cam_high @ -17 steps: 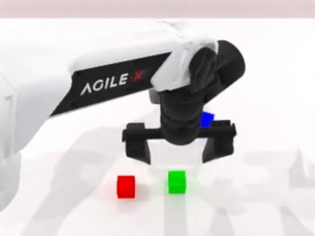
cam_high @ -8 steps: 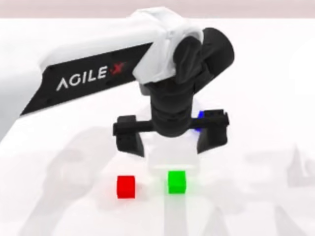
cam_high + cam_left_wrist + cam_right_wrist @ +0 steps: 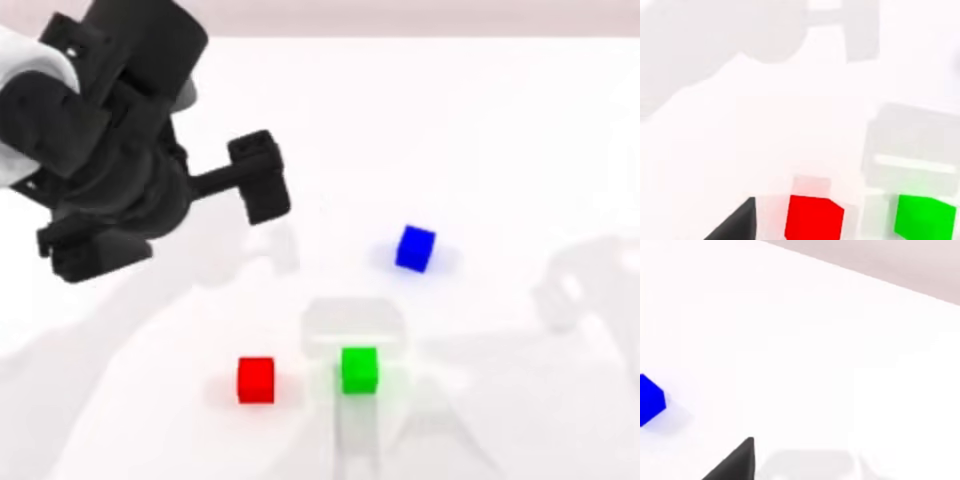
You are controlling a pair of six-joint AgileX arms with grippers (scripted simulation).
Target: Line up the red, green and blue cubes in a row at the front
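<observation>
Red cube (image 3: 256,380) and green cube (image 3: 359,369) side by side near front edge of table (image 3: 500,120), small gap between, level with each other. Blue cube (image 3: 415,248) farther back and toward the right, well apart from the pair, turned a little off square. Row two-thirds made, by the look of it; blue one left to bring forward.

Left claw (image 3: 165,235) up high over back left corner, fingers spread wide, nothing between them; left wrist view looking down on red and green from above. Right arm out of top view; its wrist view catching blue cube at the frame's edge plus one dark fingertip only, so cannot tell how the right claw stands.

Step in hand, as judged: fetch blue. To do well:
- approach from straight above, fingers turned to match the cube's skewed faces
- close on opposite flat sides, not corners
- lift clear before travelling
- set down just to the right of green, same gap as red to green, same line
- keep clear of green on descent
</observation>
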